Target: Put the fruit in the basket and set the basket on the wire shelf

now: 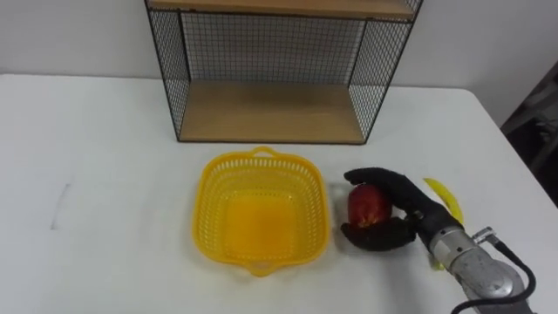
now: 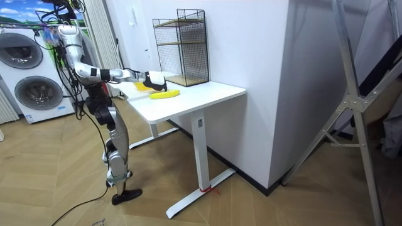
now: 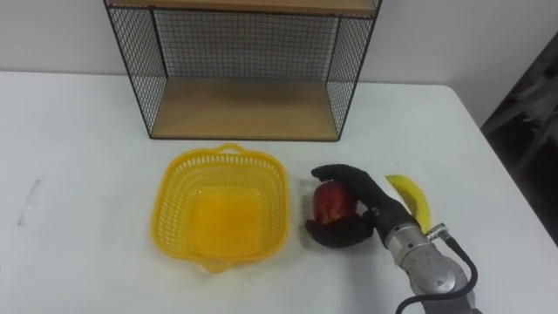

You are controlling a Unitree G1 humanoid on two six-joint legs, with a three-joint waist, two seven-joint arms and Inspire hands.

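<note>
My right hand (image 1: pixel 417 218) reaches in from the lower right with the wrist low over the table (image 1: pixel 105 174). Its fingers arch over the top of the red fruit (image 1: pixel 369 205) and the thumb curls under its near side, so the fruit is between them but not yet clasped. I cannot tell whether the fruit rests on the tabletop or is just clear of it. At far left the white table runs bare out to the picture's edge. Next comes the yellow basket (image 1: pixel 202 209), upright and with nothing in it, its right rim just beside the fruit but apart from it. Behind the basket, towards the wall, stands the wire shelf (image 1: pixel 270 112), its open front facing me and its lower wooden board bare. The shelf's top is cut off by the picture's upper edge. To the right of my hand lies the banana (image 1: pixel 443 199), partly hidden behind my wrist, near the table's right edge. In the room view I stand at the table's long side, arm stretched forward.
</note>
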